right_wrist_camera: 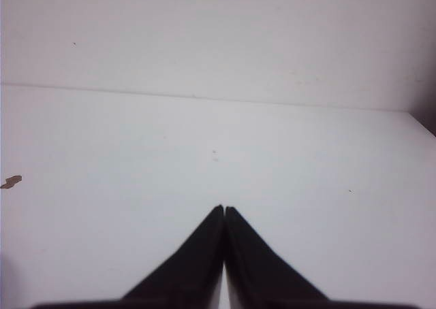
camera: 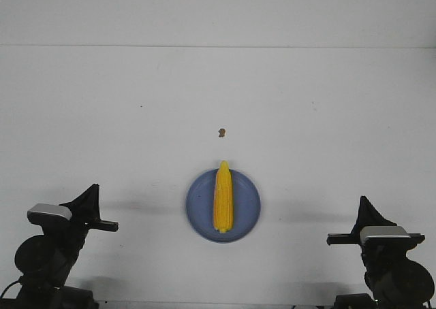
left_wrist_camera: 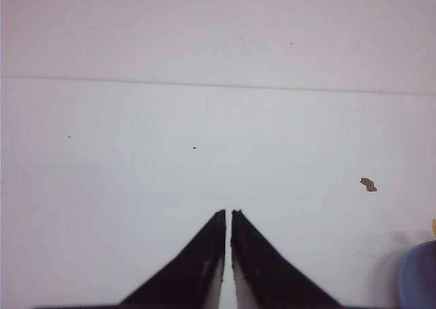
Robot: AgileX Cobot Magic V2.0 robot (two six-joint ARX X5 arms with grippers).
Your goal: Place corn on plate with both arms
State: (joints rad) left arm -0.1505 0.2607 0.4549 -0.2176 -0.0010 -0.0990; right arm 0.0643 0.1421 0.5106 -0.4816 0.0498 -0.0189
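The yellow corn lies lengthwise on the round blue plate at the table's front middle, its pointed end toward the far side. My left gripper is at the front left, well apart from the plate, shut and empty; its tips show only a thin slit over bare table. The plate's rim shows at that view's edge. My right gripper is at the front right, shut and empty, tips together over bare table.
A tiny brown speck lies on the white table beyond the plate; it also shows in the left wrist view and the right wrist view. The table's far edge meets a white wall.
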